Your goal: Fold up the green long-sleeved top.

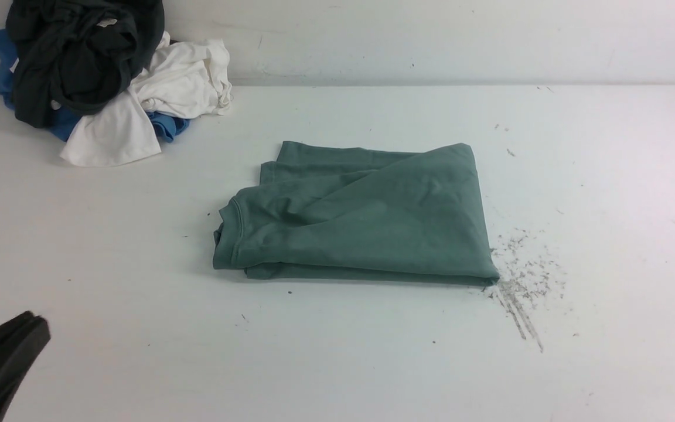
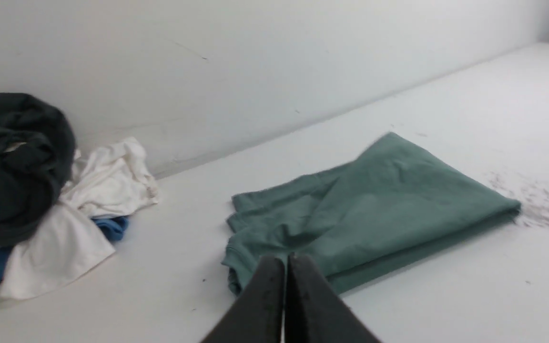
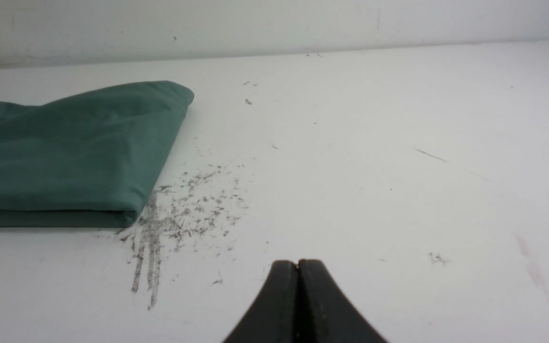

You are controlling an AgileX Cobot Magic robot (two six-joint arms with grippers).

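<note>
The green long-sleeved top point(image 1: 367, 217) lay folded, long axis nine-to-three, at about two o'clock from the nearer left pincer point(image 1: 36, 322); both pincers were pressed together, empty.

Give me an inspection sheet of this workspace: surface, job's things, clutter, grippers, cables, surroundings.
Surface: white table, dark scuff marks by the top's near right corner.
Job's things: green top lies folded in a compact rectangle mid-table, collar on the left side.
Clutter: pile of black, white and blue garments at the far left, apart from the top.
Grippers: left gripper shut, holding nothing; right gripper shut, holding nothing; both clear of the top.
Cables: nothing seen.
Surroundings: plain white wall behind the table.
</note>
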